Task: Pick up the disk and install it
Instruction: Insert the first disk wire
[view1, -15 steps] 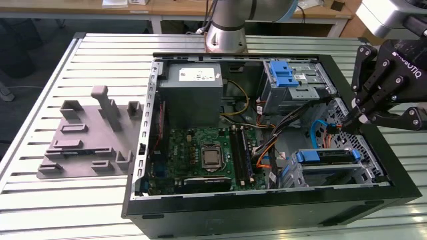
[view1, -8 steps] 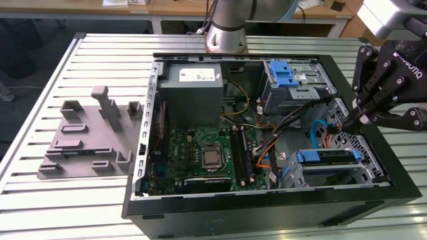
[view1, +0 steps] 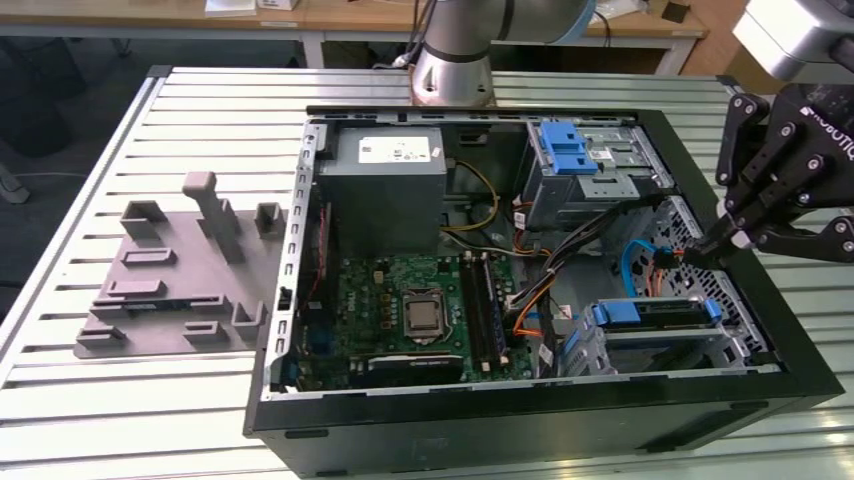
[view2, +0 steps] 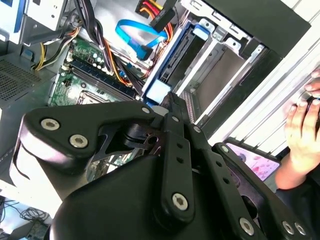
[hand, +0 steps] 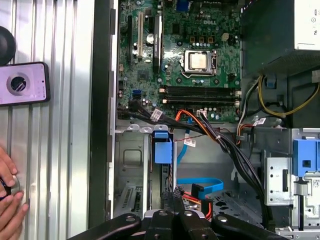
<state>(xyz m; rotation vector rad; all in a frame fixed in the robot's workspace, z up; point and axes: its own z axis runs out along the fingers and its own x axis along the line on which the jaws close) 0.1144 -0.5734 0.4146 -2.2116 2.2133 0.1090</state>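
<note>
Disk (view1: 651, 313) sits in the lower drive cage (view1: 731, 352) of the open PC case (view1: 534, 425), at the corner nearest the exterior view's right. Blue rails run along both sides, and the light-blue end tab shows in the first wrist view (hand: 162, 151).

Gripper (view1: 701, 250) hangs over the case interior, just above that cage and near the blue and orange cables (view1: 638, 250). Fingers are pressed together w/ nothing between them, which both wrist views confirm. No contact w/ the disk seen; tips are near it but apart.

Motherboard (view1: 400, 300) is exposed mid-case, w/ the grey PSU box (view1: 387, 185) behind it. An upper cage w/ a blue bracket (view1: 571, 152) sits beside the PSU box.

Grey slotted tray (view1: 174, 280) lies on the slatted metal table (view1: 80, 400), towards the exterior view's left, right beside the case.

Phone (hand: 22, 82) lies on the table beside the case. A person's hand (hand: 7, 197) rests on the table near it.
</note>
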